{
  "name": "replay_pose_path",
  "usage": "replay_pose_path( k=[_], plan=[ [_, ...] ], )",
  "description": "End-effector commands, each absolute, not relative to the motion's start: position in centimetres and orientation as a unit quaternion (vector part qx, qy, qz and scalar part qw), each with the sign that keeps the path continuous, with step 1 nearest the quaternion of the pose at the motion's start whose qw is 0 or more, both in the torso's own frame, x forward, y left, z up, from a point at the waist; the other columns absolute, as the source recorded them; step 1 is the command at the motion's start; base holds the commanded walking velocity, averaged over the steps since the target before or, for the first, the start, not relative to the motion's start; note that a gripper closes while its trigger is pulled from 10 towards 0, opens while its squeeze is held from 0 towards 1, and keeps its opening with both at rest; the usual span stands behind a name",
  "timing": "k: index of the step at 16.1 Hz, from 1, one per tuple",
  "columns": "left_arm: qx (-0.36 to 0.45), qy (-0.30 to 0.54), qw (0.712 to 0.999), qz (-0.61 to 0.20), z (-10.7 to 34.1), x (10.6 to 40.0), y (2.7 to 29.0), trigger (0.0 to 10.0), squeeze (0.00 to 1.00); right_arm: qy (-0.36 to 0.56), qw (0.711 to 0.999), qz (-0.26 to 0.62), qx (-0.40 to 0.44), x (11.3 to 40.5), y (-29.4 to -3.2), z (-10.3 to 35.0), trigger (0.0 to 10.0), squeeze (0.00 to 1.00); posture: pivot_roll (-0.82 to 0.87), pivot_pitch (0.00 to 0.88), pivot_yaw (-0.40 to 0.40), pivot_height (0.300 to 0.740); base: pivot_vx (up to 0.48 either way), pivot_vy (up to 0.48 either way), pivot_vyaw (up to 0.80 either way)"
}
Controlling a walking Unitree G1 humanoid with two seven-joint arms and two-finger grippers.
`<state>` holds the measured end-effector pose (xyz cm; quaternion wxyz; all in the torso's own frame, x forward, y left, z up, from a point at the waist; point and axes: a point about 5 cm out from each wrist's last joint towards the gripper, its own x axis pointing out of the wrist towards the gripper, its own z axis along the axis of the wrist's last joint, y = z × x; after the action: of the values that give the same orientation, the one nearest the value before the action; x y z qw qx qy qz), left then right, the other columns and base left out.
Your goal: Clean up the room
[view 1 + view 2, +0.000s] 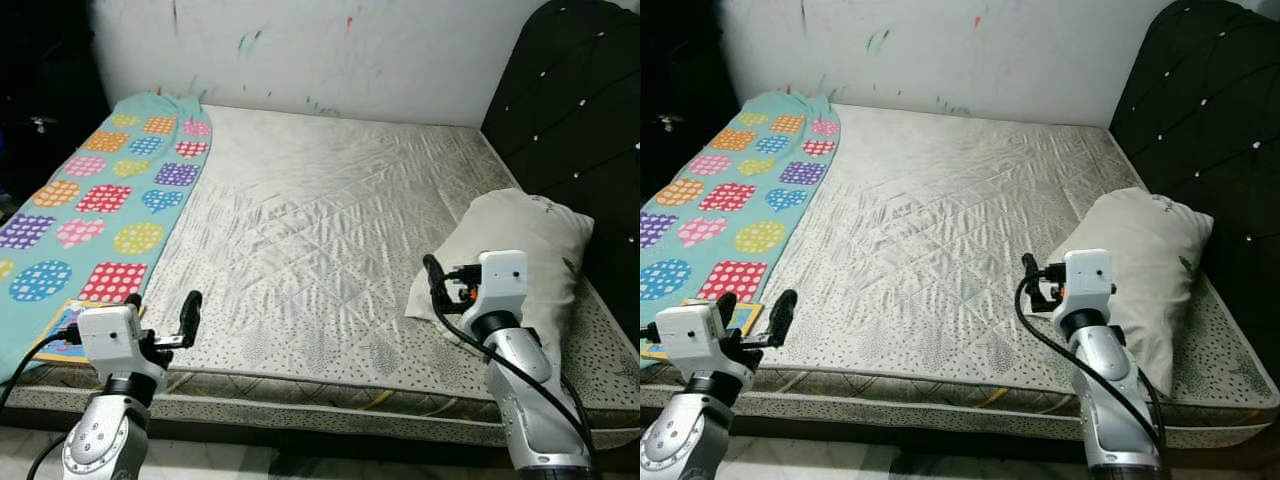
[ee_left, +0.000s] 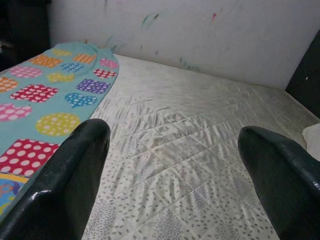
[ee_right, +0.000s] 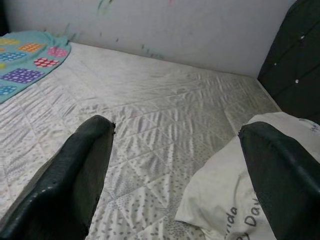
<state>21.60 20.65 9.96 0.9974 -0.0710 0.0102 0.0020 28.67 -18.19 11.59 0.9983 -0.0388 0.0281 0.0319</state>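
A: Left gripper [image 2: 175, 175] and right gripper [image 3: 175, 170] both spread wide, empty, at mattress [image 1: 320, 220] edge.
B: Pillow [image 1: 525, 260] beside right one; blanket [image 1: 100, 200] far left. Risk: pinching only loose pillowcase fabric, slips.

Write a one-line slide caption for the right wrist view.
Open right tool hovering over a bare mattress, beside a pillow.

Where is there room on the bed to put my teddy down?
The widest free patch is the middle of the mattress, between the spotted blanket along the robot's left and the pillow by the dark headboard. It runs back to the wall. The near corners are busier: the left hand and right hand hover there, both open.
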Motion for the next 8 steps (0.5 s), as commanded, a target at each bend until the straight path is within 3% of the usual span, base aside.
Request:
replay_pose_path(
  k=[1, 6, 8],
  plan=[
    [-0.072, 0.006, 0.997, -0.012, 10.29, 21.51, 20.58, 10.0, 0.0, 0.021, 0.998, 0.037, -0.041, 29.05, -17.94, 11.8, 10.0, 0.0, -0.05, 0.029, -0.059, 0.74, 0.0, 0.0, 0.0],
    [-0.076, 0.001, 0.997, -0.032, 10.59, 21.53, 20.22, 10.0, 0.0, 0.017, 0.998, 0.044, -0.041, 29.14, -17.64, 11.92, 10.0, 0.0, -0.05, 0.037, -0.051, 0.74, 0.0, 0.0, 0.0],
    [-0.076, 0.001, 0.996, -0.036, 10.62, 21.53, 20.21, 10.0, 0.0, 0.015, 0.998, 0.049, -0.042, 29.08, -17.55, 11.95, 10.0, 0.0, -0.05, 0.038, -0.049, 0.74, 0.246, 0.0, 0.0]
  ],
)
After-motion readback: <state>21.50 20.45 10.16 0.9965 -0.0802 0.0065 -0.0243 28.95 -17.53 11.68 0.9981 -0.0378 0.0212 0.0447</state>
